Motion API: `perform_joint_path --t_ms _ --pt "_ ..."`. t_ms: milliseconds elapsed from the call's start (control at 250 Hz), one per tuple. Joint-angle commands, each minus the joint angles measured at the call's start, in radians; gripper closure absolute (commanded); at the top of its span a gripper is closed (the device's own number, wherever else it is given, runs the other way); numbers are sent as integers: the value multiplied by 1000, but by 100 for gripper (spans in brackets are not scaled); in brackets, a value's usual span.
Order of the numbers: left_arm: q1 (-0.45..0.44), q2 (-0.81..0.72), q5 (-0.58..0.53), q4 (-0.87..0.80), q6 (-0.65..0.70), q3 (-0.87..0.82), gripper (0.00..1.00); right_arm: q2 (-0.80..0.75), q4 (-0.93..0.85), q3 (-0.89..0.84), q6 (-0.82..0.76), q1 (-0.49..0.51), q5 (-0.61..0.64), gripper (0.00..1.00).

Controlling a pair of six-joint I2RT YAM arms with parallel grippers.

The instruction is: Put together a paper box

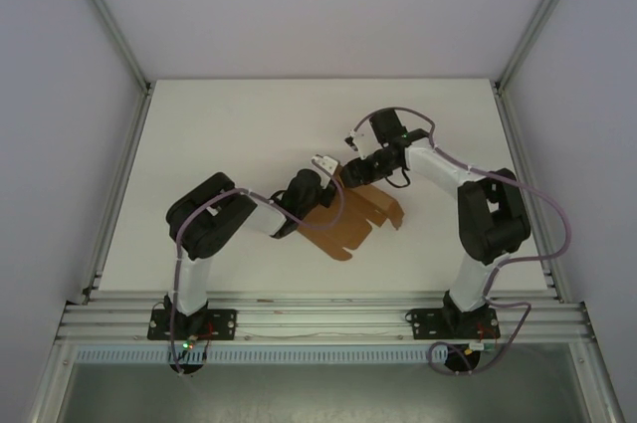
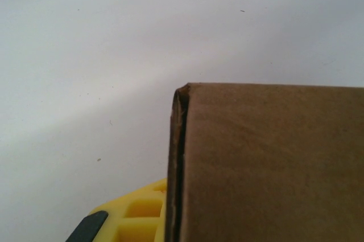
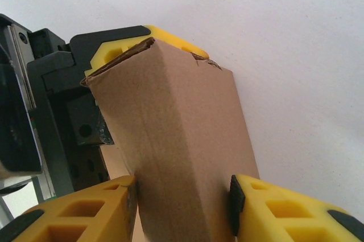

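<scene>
White table (image 1: 219,144) inside a pale-walled enclosure (image 1: 318,5). Aluminium rail (image 1: 318,318) runs along the near edge, with two arm bases bolted to it. Light purple cables (image 1: 559,219) loop along both arms.

One paper box (image 1: 358,219), plain brown matte cardboard, sits near the table's middle, slightly toward the right. Part is folded into a rectangular sleeve. Flat flaps with rounded tabs lie spread on the table toward the near edge.

Two grippers, both on the box, meeting at its far side.

Right gripper (image 1: 350,179): in the right wrist view its two yellow ribbed fingers (image 3: 85,210) sit one on each side of the sleeve (image 3: 182,139), pads against the cardboard. Jaws stand partly apart, clamped across the sleeve's width.

Left gripper (image 1: 323,179): in the right wrist view it sits at the sleeve's far end (image 3: 145,40), black body and yellow fingertips behind the open top edge. Jaws are nearly together and look to be pinching one thin wall, though the second finger is hidden by cardboard.

The left wrist view has one yellow finger (image 2: 139,213) just beside the folded cardboard edge (image 2: 273,162). A dark gap shows between two layers there. The box's far end blocks part of the left gripper from the right wrist camera.
</scene>
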Motion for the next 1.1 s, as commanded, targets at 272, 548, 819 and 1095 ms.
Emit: perform_joint_path --t_ms 272,548,819,1095 --pt "15 -51 -9 -32 -6 -70 53 -14 -66 -11 32 6 27 57" --pt "25 -31 -1 -38 -7 2 54 1 -74 -7 18 5 27 57" --pt "51 6 22 -62 -33 58 100 -5 -66 1 28 5 44 56" --pt "52 -119 -86 -100 -119 -15 100 -168 -46 -9 91 -12 260 24"
